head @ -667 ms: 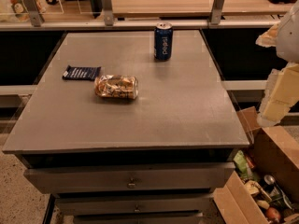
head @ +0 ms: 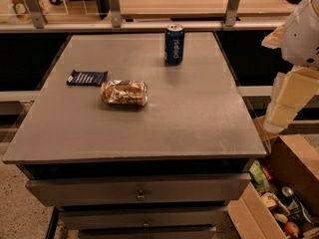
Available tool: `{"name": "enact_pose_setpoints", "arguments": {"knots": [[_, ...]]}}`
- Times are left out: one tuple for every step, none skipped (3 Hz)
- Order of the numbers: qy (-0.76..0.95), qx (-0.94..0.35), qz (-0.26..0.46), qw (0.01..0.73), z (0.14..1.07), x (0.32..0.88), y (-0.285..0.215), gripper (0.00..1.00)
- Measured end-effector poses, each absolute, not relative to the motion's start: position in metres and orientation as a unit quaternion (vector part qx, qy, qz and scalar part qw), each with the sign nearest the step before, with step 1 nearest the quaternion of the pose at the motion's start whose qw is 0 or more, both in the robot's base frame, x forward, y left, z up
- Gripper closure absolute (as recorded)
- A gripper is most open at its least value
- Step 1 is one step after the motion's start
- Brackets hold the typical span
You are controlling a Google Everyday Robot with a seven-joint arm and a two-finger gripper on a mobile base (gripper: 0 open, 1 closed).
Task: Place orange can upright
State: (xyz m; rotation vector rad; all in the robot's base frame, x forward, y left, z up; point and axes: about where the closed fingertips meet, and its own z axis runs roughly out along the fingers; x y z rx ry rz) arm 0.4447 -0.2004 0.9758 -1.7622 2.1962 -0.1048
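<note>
- The grey desk (head: 199, 128) fills most of the frame, with drawer fronts (head: 139, 192) stacked under its near edge.
- The robot's arm (head: 304, 31), white and cream, enters at the right edge of the frame, off to the side of the desk and above the floor.
- The end effector (head: 286, 103) hangs at the right edge, beyond the desk's right side and well apart from everything on it. It has hold of nothing on the desk, and I cannot tell how far open it is.
- An open cardboard box (head: 294, 158) sits in the lower right corner with assorted small items inside.
- The dark blue can (head: 174, 44) stands upright near the desk's far edge, upper centre of the frame.
- The orange can (head: 124, 92) lies on its side on the desk, left of centre, its long axis running roughly left to right.
- The flat dark blue snack packet (head: 87, 77) lies just beside the orange can, up and to its left.
</note>
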Motion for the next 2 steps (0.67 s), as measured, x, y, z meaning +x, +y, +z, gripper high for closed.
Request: {"name": "enact_pose_setpoints", "arguments": {"knots": [[0.75,-0.64,-0.033,0.162,0.974,0.459,-0.171,0.0],[0.729,-0.663,-0.022,0.167,0.969,0.477,-0.131,0.0]]}}
